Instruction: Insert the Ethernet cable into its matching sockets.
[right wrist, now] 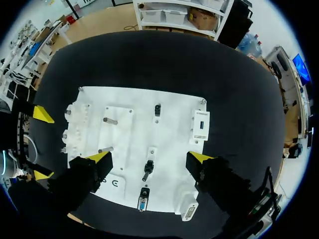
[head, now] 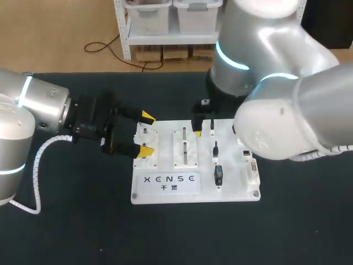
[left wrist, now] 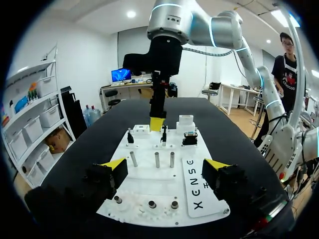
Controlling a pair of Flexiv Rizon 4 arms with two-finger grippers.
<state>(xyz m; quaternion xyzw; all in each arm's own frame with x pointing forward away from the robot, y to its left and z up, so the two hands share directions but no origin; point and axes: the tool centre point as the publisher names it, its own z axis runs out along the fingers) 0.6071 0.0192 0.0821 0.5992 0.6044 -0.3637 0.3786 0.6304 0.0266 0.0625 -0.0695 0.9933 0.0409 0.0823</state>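
Hovering with left jaws and right jaws wide open, gripping nothing
Sitting under right jaws, just ahead of left jaws: socket board (head: pixel 168 165); not telling the Ethernet cable apart from its black plugs (right wrist: pixel 147 170).

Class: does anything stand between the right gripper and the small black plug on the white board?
Nothing visible does. The right gripper hangs open above the white plastic board, and the small black plug shows uncovered under it, between its yellow-tipped fingers, with a larger, blue-ended black connector next to it.

black table (head: pixel 66 221); upright metal pegs (left wrist: pixel 157 160) midboard
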